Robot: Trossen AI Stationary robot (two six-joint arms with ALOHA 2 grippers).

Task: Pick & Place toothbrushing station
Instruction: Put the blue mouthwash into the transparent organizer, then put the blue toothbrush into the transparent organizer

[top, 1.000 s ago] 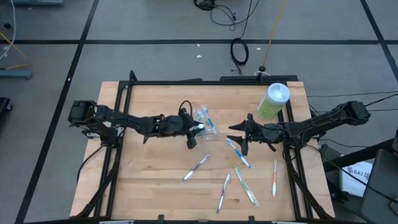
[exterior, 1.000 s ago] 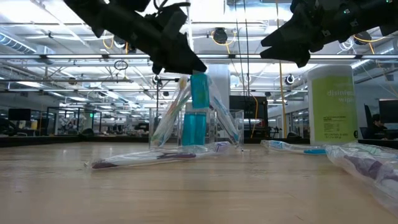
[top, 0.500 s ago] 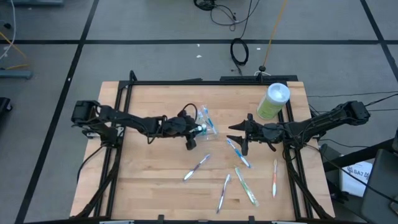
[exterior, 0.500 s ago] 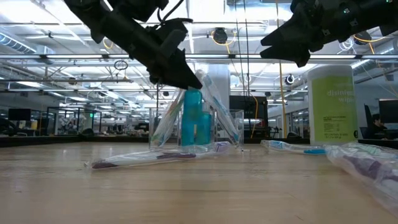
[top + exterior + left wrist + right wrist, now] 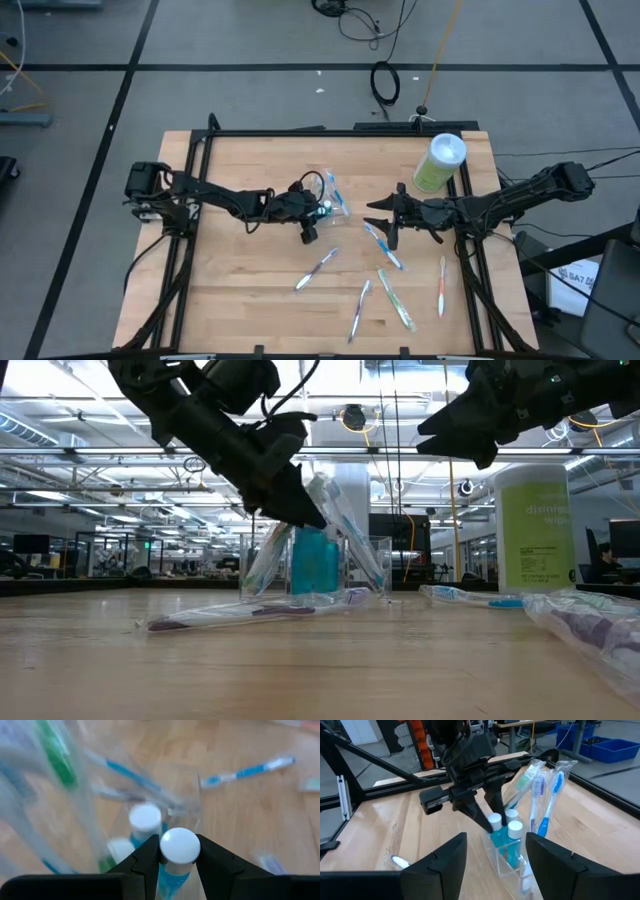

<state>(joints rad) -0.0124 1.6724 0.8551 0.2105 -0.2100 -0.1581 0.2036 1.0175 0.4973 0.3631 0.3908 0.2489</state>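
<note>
A small clear plastic cup (image 5: 331, 194) stands near the table's middle. It holds several wrapped toothbrushes (image 5: 540, 785) that lean on its rim, and teal pieces with round white caps (image 5: 514, 826). My left gripper (image 5: 318, 209) is over the cup, shut on one such white-capped teal piece (image 5: 179, 846), which also shows in the low view (image 5: 318, 558). My right gripper (image 5: 385, 226) is open and empty. It hovers to the cup's right, above a toothbrush (image 5: 383, 245) lying on the table. My left gripper pinches the teal piece between its two fingers, right at and under its round white cap (image 5: 180, 845). The fingers (image 5: 490, 815) slant down from the table's left. The piece stands upright with its lower part inside the clear cup (image 5: 315, 572), beside another capped piece.
Several loose toothbrushes lie on the near right part of the table (image 5: 318, 268) (image 5: 359, 310) (image 5: 396, 298) (image 5: 441, 285). A tall light-green canister with a white lid (image 5: 440, 163) stands at the far right. A black frame (image 5: 200, 150) borders the table.
My left gripper has gone down and a little toward the table's near edge, over the cup, staying shut on the teal piece. The piece has sunk from above the cup's rim down into the cup. My right gripper has kept still.
</note>
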